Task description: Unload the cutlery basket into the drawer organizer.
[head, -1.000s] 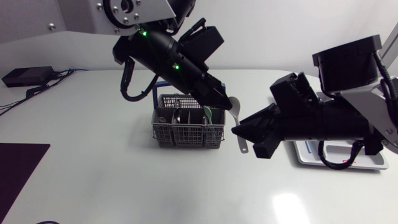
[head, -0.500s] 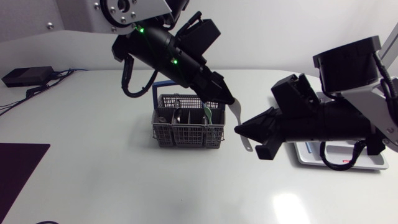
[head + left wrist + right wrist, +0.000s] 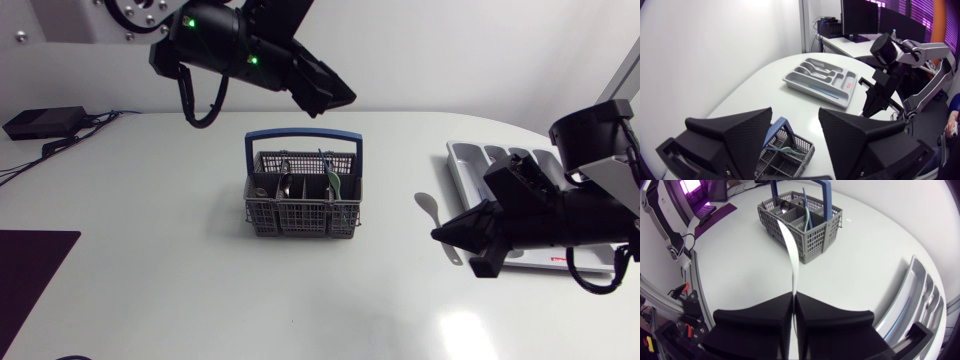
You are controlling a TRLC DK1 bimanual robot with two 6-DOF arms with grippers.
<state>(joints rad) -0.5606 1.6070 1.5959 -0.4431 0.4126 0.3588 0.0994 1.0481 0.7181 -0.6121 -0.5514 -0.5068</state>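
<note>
Grey mesh cutlery basket with a blue handle (image 3: 303, 208) is set upright mid-way across the white table (image 3: 150, 260), with some cutlery seen in its compartments. A white spoon (image 3: 430, 207) is clamped by its handle between the closed fingers of the right gripper (image 3: 447, 235), between the basket and the grey plastic drawer organizer (image 3: 478, 160). The left gripper (image 3: 795, 111) is held high over the basket, fingers spread wide, nothing gripped.
</note>
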